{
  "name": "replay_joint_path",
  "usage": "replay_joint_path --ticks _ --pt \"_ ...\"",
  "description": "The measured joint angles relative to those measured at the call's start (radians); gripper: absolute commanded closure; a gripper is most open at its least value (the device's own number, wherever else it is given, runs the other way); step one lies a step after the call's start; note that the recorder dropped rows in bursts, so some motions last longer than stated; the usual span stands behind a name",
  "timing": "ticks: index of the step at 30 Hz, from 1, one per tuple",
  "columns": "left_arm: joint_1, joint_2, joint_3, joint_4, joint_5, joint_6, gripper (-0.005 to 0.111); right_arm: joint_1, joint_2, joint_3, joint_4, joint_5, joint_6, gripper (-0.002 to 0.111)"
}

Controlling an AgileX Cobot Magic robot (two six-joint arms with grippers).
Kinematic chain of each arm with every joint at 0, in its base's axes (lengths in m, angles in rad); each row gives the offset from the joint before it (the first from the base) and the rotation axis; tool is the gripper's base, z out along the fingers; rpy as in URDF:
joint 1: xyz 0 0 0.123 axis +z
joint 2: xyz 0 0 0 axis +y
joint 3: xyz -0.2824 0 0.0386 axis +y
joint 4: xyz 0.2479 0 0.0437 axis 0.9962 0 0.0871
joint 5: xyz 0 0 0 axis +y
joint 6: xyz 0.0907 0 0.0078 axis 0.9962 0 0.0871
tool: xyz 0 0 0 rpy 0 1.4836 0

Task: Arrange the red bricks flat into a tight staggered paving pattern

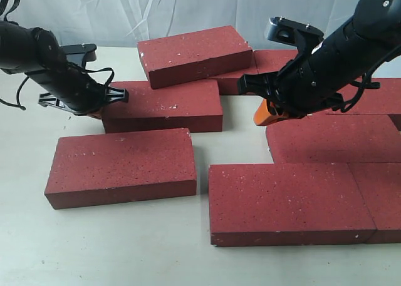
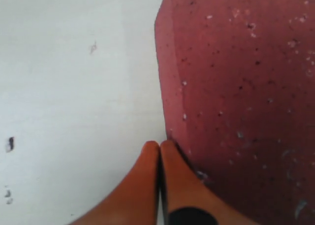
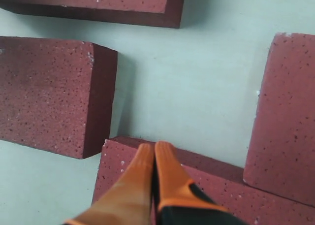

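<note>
In the exterior view the red bricks (image 1: 122, 167) lie spread over a pale, smooth table (image 1: 125, 255). They are flat rectangular slabs with crisp edges and a gritty matte face flecked with white. Several lie flat and butted together at the right, while the top brick (image 1: 194, 54) rests askew on others at the back. The left gripper (image 1: 97, 114), black with orange tips, sits at the left end of the middle brick (image 1: 163, 104). The right gripper (image 1: 260, 118) hangs at the far corner of the right-hand brick (image 1: 332, 139). A creased white cloth (image 1: 188, 10) hangs behind. In the left wrist view the left gripper (image 2: 159, 145) has its smooth orange fingers (image 2: 142, 185) pressed together on nothing, tips against the middle brick (image 2: 236, 87) at its blunted corner. In the right wrist view the right gripper (image 3: 154, 147) is likewise squeezed tight and empty over the brick at the bottom of the view; whether it touches cannot be told.
</note>
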Motion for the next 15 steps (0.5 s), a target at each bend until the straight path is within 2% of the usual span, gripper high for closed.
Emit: replay_joint_path --ticks 3,15 --pt "-0.017 0.000 0.000 -0.054 -0.016 0.010 0.107 0.000 0.000 0.000 0.000 0.000 0.000 0.109" --pt "-0.059 0.000 0.000 -0.087 -0.041 0.012 0.107 0.000 0.000 0.000 0.002 0.000 -0.002 0.109"
